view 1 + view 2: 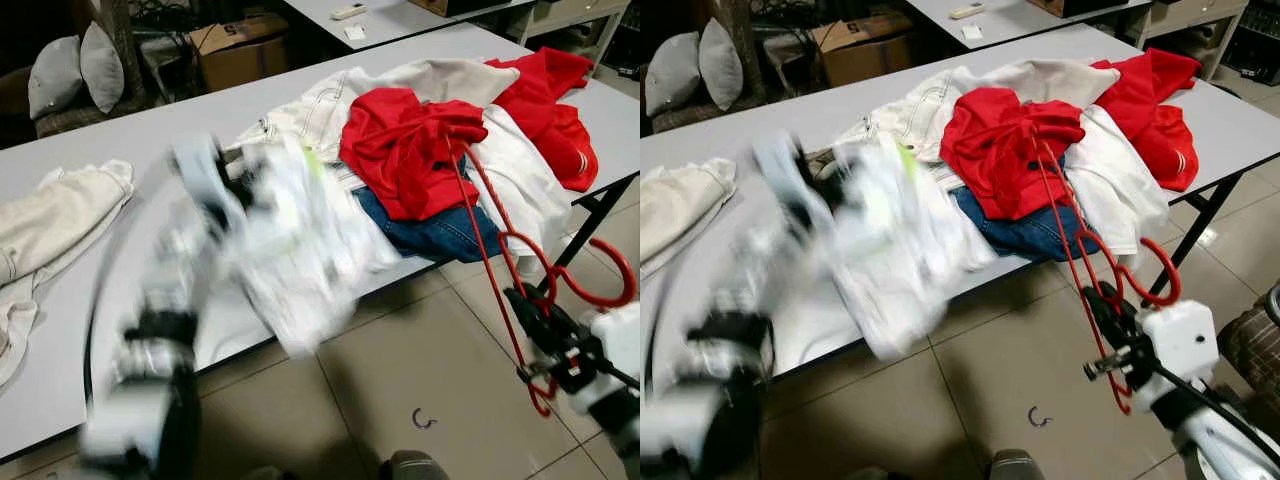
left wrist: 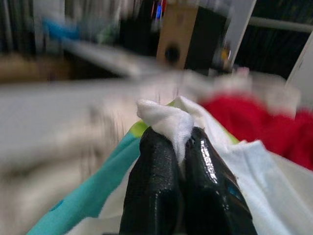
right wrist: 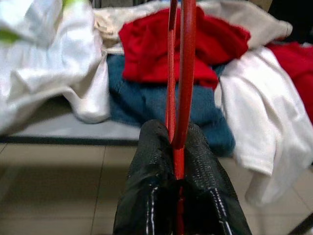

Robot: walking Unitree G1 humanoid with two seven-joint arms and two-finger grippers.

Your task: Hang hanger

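Observation:
A red hanger (image 1: 495, 265) stands on end at the table's right front edge, its hook (image 1: 600, 275) curling out to the right. My right gripper (image 3: 175, 147) is shut on its lower bar, at about table height. My left gripper (image 2: 178, 147) is shut on a white garment (image 1: 300, 240) with green and teal marks, held up over the table's front; arm and cloth are blurred. A red top (image 1: 415, 145), a blue garment (image 1: 435, 232) and white clothes (image 1: 520, 175) lie heaped on the grey table (image 1: 160, 130).
A cream garment (image 1: 50, 225) lies at the table's left end. Beyond the table are a cardboard box (image 1: 240, 50), grey cushions (image 1: 75, 70) and a second table (image 1: 400, 15). Tiled floor (image 1: 400, 370) spreads in front, and a black table leg (image 1: 590, 215) stands at right.

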